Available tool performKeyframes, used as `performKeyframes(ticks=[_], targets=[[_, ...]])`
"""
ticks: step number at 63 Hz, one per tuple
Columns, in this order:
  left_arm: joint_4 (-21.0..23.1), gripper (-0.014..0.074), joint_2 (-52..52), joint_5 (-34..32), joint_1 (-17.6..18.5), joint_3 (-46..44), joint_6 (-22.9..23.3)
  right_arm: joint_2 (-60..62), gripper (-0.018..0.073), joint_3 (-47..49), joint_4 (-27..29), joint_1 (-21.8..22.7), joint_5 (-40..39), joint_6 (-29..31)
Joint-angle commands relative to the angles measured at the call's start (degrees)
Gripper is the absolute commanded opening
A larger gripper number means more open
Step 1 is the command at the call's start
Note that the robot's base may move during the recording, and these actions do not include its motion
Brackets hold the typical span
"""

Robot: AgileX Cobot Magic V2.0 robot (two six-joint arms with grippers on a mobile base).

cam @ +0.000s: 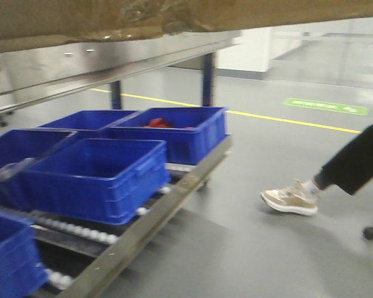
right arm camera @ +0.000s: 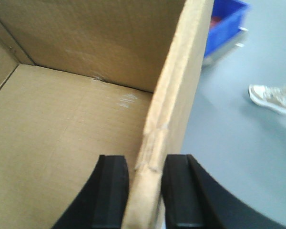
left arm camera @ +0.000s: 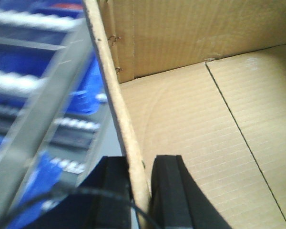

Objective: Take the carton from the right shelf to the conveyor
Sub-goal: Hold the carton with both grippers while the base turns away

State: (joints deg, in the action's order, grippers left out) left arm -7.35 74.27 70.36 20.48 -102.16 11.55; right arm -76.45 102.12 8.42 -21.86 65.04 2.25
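Note:
The carton [cam: 112,18] fills the top of the front view, with its brown underside and wrinkled clear tape showing. It hangs just above the shelf's shiny steel rail [cam: 81,68]. My left gripper [left arm camera: 140,191] is shut on the carton's left wall [left arm camera: 114,95], one finger outside and one inside. My right gripper [right arm camera: 145,195] is shut on the carton's right wall [right arm camera: 174,95], which has a crumpled top edge. The inside of the carton [right arm camera: 62,133] is empty. The conveyor is in view.
Several blue plastic bins [cam: 93,174] sit on a low roller rack [cam: 149,223] below the shelf, and one holds red items [cam: 161,122]. A person's leg and beige shoe [cam: 290,198] are on the grey floor at the right. A yellow floor line [cam: 286,120] runs behind.

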Motion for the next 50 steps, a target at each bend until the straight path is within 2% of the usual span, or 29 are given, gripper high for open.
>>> performKeyframes(ticks=[1, 50], targets=[[-0.88, -0.0008, -0.73, -1.06, 0.22, -0.08, -0.89, 1.00, -0.0070, 0.44, 0.88, -0.08, -2.56, 1.66], [-0.88, -0.0008, -0.73, -1.06, 0.22, -0.08, -0.89, 1.00, -0.0070, 0.44, 0.88, -0.08, -2.56, 1.66]])
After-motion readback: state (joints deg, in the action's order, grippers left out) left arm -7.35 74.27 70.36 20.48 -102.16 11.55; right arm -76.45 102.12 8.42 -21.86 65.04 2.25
